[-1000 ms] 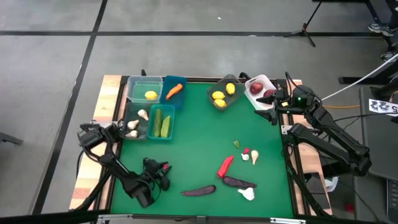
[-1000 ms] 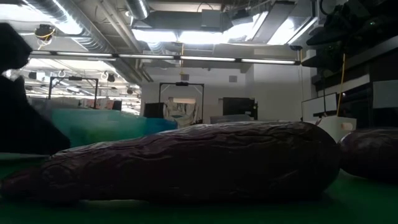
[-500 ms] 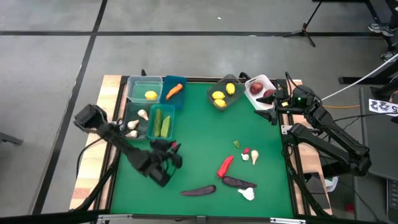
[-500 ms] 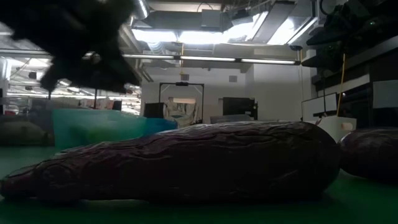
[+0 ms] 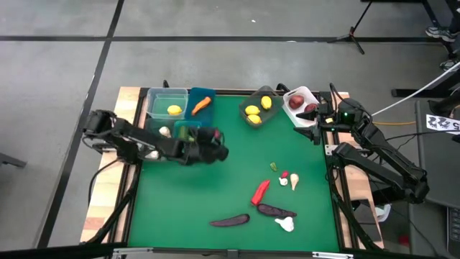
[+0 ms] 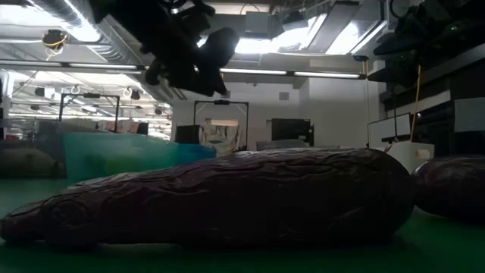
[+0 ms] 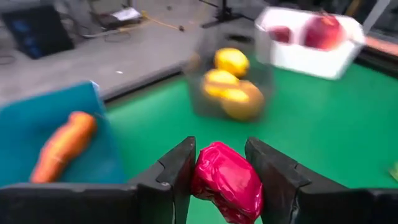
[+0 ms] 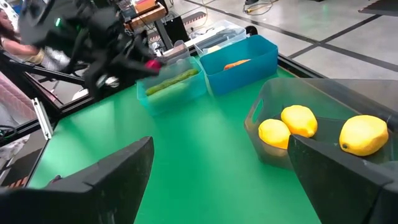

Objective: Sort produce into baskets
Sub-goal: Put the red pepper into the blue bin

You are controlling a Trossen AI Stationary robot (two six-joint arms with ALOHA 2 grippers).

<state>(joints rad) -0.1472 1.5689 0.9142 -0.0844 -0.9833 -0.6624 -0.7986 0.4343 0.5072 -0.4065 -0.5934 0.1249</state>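
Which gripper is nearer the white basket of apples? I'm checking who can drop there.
Right. The right gripper sits just beside the white basket; the left gripper holds a red pepper far across the mat.

Left gripper clamped on red pepper, open green mat ahead of its fingers, grey tub of lemons and white tub farther ahead, blue tub with carrot beside the fingers

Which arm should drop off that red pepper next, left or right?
Left. Its pincer is already shut on the red pepper, above the mat near the baskets. The right pincer waits open and empty by the white basket.
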